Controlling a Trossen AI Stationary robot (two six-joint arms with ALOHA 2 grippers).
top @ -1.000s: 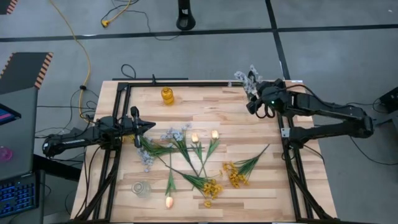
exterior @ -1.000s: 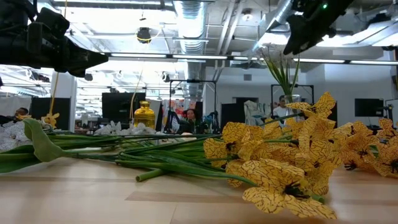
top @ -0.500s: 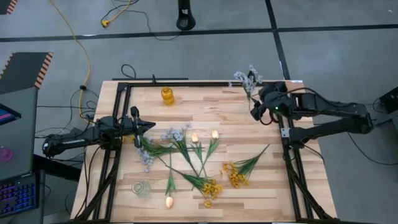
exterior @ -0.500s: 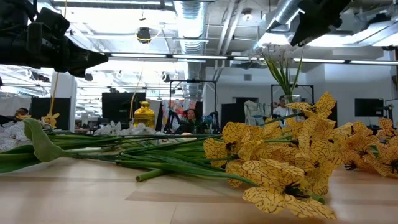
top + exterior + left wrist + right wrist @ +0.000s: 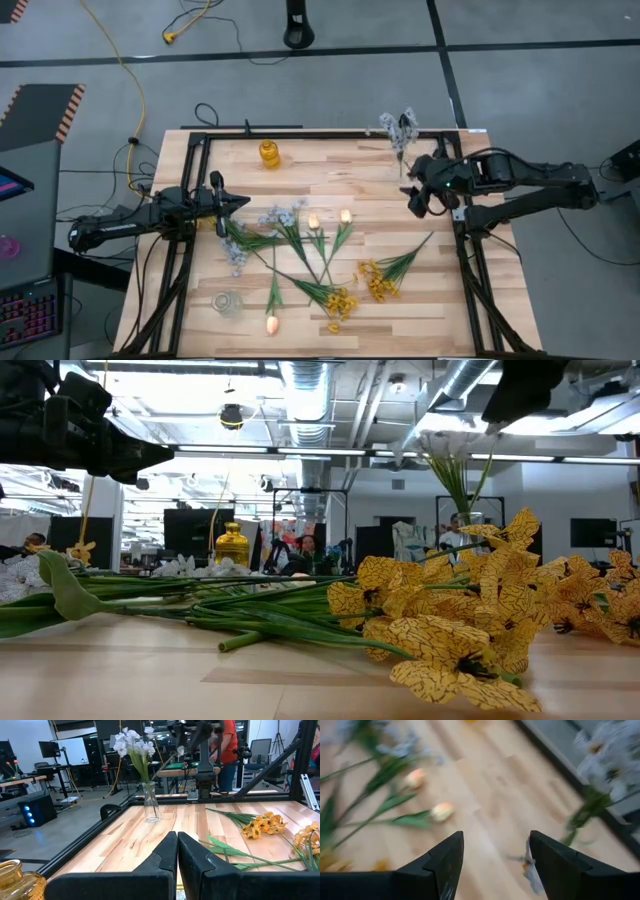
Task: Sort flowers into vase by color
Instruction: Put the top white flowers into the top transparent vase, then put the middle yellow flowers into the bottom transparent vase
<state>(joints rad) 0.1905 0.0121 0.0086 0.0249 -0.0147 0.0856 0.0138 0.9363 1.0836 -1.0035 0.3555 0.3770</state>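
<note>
The right gripper [image 5: 414, 188] hangs above the right side of the worktop [image 5: 330, 170], its arm reaching in high from the right edge and its jaws standing wide apart with nothing between them. It sits near a clear glass vase [image 5: 151, 803] at the far right corner, which holds pale blue-white sprays [image 5: 398, 127] upright. The left gripper [image 5: 222, 203] waits over the left edge of the worktop, its arm stretched out level, jaws pressed together and empty. Loose flowers lie flat across the middle: more blue-white sprays [image 5: 283, 214] beside the left gripper, peach-cream buds [image 5: 345, 216] in the centre with another bud [image 5: 270, 322] near the front edge, and yellow clusters [image 5: 377, 280] toward the front right. An amber vase [image 5: 269, 154] stands at the back left, and a clear empty vase [image 5: 227, 303] at the front left. In the low view the yellow blossoms [image 5: 450, 630] fill the foreground and hide most of the worktop behind them, and the right arm is cut off at the top edge. The right wrist view is smeared, so the buds and sprays there are hard to make out.
</note>
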